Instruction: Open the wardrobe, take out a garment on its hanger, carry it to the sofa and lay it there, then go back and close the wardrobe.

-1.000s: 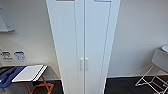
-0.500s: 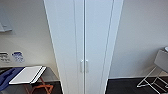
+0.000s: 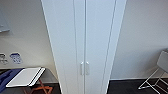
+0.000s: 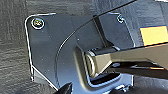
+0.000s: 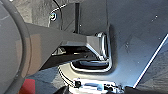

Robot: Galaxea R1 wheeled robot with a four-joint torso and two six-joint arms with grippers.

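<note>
White wardrobe (image 3: 83,45) ahead, both doors shut, handles (image 3: 84,68) untouched

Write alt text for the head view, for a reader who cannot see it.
A tall white wardrobe with both doors closed fills the centre, its two small vertical handles side by side low down. A white-topped folding table stands at lower left and a white wire-framed chair at lower right.

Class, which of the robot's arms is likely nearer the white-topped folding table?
Left, probably. The table stands on the left arm's side of the wardrobe; the right arm's side has the wire chair instead. Exact arm positions cannot be told.
</note>
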